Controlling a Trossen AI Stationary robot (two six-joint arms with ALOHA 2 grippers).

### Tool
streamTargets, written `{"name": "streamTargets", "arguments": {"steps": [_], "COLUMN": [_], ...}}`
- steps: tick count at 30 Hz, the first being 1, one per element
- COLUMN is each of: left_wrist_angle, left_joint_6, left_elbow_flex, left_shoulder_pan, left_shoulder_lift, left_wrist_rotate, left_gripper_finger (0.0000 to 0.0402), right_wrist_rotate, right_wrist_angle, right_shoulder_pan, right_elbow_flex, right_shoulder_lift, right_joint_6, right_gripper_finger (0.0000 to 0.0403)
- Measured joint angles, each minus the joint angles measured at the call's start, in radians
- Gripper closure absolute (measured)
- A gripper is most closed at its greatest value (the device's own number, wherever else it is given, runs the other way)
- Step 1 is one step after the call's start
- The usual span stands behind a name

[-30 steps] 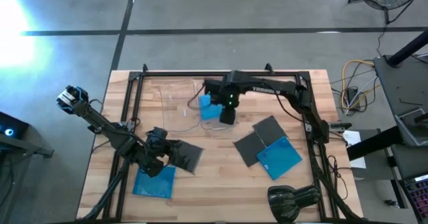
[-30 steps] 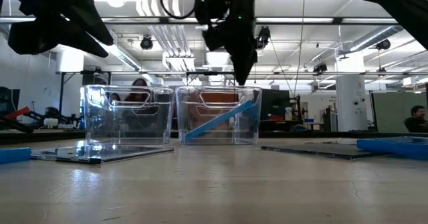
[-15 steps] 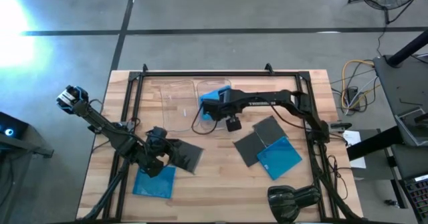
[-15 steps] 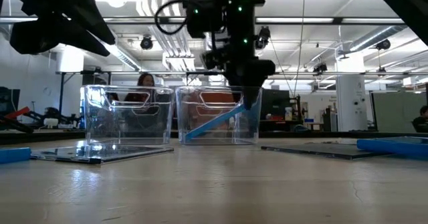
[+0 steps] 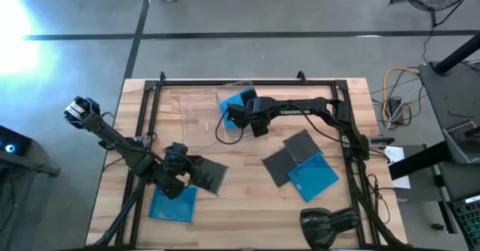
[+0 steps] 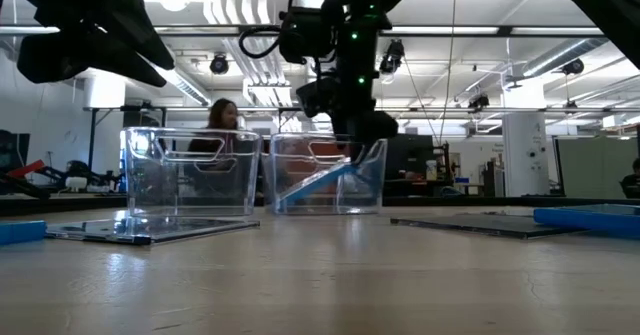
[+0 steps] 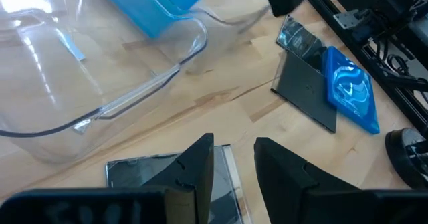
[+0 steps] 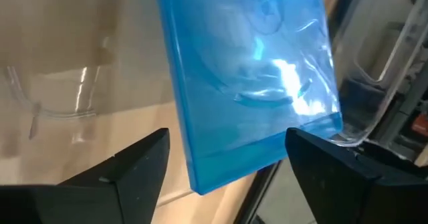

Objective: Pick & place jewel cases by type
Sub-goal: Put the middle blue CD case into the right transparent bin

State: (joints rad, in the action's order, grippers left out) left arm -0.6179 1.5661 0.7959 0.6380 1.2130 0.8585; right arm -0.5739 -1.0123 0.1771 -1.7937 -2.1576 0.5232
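Blue case in tray: a translucent blue jewel case (image 5: 238,103) leans tilted inside the right-hand clear tray (image 6: 330,173); its lower end is blurred by the tray wall in the low view.
Right claw (image 5: 256,124): reaching into the top of that tray, at the blue case, fingers spread wide, holding nothing; from overhead the arm covers part of the tray.
Left claw (image 5: 176,177): over the near-left tabletop (image 5: 240,198), above a dark jewel case (image 5: 208,174); fingers slightly apart, with no grip visible on it.
Left tray (image 6: 190,171): clear, standing beside the other; it is empty.
Near-left blue case (image 5: 174,203): flat on the wood, partly under the left arm.
Right group: two dark cases (image 5: 301,143) (image 5: 277,165) and a blue one (image 5: 313,175) lie touching and overlapping, so their edges are partly hidden.
Background: a person (image 6: 222,120) behind the trays, seen only in part.
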Motion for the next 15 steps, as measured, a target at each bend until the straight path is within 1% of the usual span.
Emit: {"name": "streamTargets", "arguments": {"steps": [4,8,10,13,15], "left_wrist_angle": [0.012,0.023,0.026,0.033,0.040], "left_joint_6": [0.000,0.001,0.002,0.007,0.007], "left_elbow_flex": [0.000,0.000,0.000,0.000,0.000], "left_shoulder_pan": [0.000,0.001,0.003,0.006,0.008], "left_shoulder_lift": [0.006,0.013,0.017,0.028,0.036], "left_wrist_rotate": [0.000,0.000,0.000,0.000,0.000], "left_gripper_finger": [0.0312,0.0312,0.0312,0.0312,0.0312], "right_wrist_rotate": [-0.007,-0.008,-0.031,-0.090,-0.112], "right_wrist_angle": [0.023,0.030,0.030,0.029,0.003], "right_shoulder_pan": [0.017,0.035,0.045,0.052,0.054], "right_elbow_flex": [-0.011,-0.014,-0.012,-0.012,-0.034], "right_shoulder_lift": [-0.003,-0.004,-0.004,-0.004,-0.007], "right_joint_6": [0.007,0.018,0.012,-0.045,-0.140], "right_gripper_finger": [0.0144,0.0198,0.0229,0.0273,0.0297]}}
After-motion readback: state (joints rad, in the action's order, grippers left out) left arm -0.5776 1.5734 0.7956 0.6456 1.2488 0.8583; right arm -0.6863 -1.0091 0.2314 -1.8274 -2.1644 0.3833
